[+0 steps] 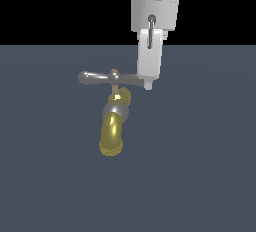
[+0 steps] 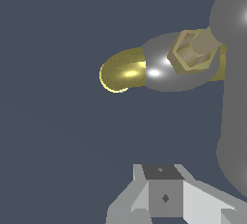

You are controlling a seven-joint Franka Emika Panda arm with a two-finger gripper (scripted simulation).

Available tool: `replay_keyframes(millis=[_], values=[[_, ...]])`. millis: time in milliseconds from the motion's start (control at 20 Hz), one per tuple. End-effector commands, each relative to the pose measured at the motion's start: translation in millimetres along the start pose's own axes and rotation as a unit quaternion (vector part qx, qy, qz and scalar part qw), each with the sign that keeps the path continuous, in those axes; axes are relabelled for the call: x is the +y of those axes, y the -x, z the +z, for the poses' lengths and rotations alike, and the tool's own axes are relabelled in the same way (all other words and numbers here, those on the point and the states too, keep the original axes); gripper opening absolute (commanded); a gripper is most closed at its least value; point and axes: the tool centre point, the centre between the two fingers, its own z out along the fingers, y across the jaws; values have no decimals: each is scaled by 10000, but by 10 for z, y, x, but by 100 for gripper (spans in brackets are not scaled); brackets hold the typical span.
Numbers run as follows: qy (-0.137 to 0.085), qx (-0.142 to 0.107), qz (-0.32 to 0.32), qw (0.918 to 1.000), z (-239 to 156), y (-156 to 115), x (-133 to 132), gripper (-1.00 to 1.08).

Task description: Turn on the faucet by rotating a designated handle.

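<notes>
Grey handle [image 1: 111, 78] crowns the gold-spouted faucet [image 1: 114, 121] on the tabletop [image 1: 200, 176]; in the exterior view the tool [image 1: 148, 86] is near the crossbar's right end, its spread impossible to tell. Wrist view: handle [image 2: 234, 97] looms beside the tool [image 2: 164, 196].

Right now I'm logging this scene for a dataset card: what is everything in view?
shiny gold curved faucet with silver collar: one, gold and silver, mid-floor, ribbed mouth toward the camera in the exterior view.
slim grey metallic crossbar handle: one, grey, horizontal atop the faucet.
flat dark blue-grey floor: one, beneath everything.
white gripper: one, white, at the handle's end on the exterior view's right; contact and opening unclear.
</notes>
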Motion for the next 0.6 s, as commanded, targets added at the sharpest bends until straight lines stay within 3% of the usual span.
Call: replay_keyframes(millis=[0, 550], values=[[-2, 4, -103, 9999, 39, -16, 23, -100], [-7, 8, -191, 9998, 73, -30, 69, -100]])
